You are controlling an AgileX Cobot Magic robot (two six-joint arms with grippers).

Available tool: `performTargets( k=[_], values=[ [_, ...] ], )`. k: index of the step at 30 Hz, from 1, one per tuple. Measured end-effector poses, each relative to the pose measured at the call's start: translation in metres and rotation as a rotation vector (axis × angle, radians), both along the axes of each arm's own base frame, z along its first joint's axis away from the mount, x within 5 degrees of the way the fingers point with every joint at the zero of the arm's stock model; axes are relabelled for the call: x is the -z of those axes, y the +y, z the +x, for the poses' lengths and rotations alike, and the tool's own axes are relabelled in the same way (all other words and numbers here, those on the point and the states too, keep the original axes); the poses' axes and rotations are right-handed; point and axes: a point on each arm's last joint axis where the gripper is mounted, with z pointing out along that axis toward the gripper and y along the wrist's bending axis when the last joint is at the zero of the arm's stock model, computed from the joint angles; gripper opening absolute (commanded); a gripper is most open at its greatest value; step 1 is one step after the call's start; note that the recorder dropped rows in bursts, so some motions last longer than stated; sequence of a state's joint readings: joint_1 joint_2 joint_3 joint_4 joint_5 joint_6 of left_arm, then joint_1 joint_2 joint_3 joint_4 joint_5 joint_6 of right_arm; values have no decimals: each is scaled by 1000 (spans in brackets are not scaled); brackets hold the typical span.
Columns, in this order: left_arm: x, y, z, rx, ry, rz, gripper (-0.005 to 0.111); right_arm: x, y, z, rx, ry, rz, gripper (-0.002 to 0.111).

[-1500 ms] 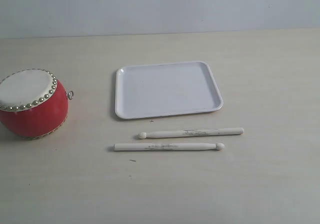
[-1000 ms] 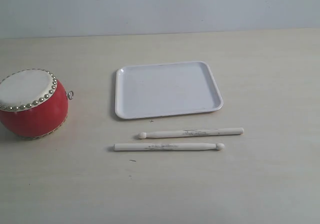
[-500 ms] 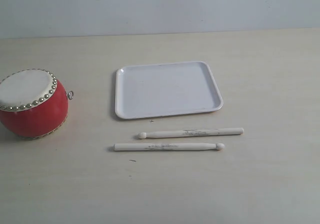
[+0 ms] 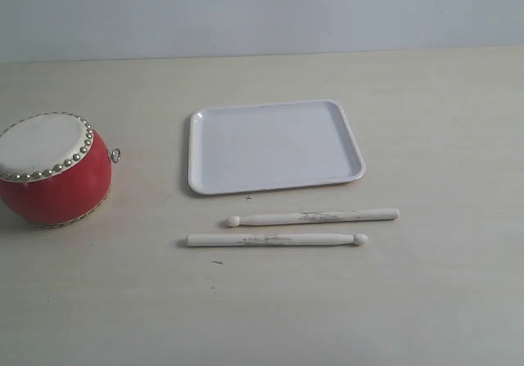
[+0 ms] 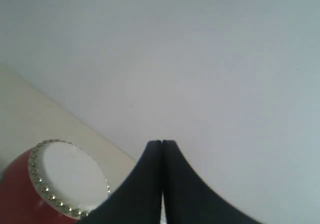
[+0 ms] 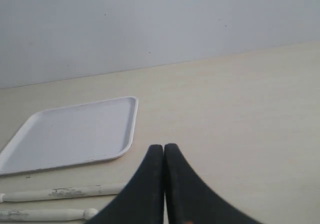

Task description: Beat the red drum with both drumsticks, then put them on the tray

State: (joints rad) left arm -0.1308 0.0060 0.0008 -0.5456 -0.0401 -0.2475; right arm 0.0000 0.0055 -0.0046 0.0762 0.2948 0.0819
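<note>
The red drum [image 4: 51,170] with its cream skin and studded rim stands at the table's left edge; in the left wrist view the drum [image 5: 60,176] shows beside my shut left gripper [image 5: 161,143]. The white tray [image 4: 274,145] lies at the middle. In front of it the two drumsticks lie side by side, the farther one [image 4: 315,216] with its tip to the left, the nearer one [image 4: 274,239] with its tip to the right. My right gripper [image 6: 163,146] is shut and holds nothing, with the tray [image 6: 70,134] and both sticks [image 6: 60,193] beyond it. Neither gripper shows in the exterior view.
A pale wooden table [image 4: 426,137] runs back to a plain grey-white wall [image 4: 262,10]. A small dark speck [image 4: 217,262] lies on the table in front of the sticks.
</note>
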Motion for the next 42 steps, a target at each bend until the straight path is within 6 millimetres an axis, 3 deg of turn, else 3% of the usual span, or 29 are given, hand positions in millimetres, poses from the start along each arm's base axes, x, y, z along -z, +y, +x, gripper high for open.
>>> performTargets(
  k=[11,25,28,34,37,42],
  values=[
    [-13,9,-2,-83,-137,-77,0,0,0,0,0,0,0,0],
    [-16,9,-3,-89,-165,-76,0,0,0,0,0,0,0,0],
    [-46,7,-11,-70,-289,-4,0,0,0,0,0,0,0,0],
    [-150,-7,-34,11,-591,244,0,0,0,0,0,0,0,0],
    [-192,-19,-19,85,-590,356,0,0,0,0,0,0,0,0],
    [-233,-50,27,404,-435,505,0,0,0,0,0,2,0,0]
  ],
)
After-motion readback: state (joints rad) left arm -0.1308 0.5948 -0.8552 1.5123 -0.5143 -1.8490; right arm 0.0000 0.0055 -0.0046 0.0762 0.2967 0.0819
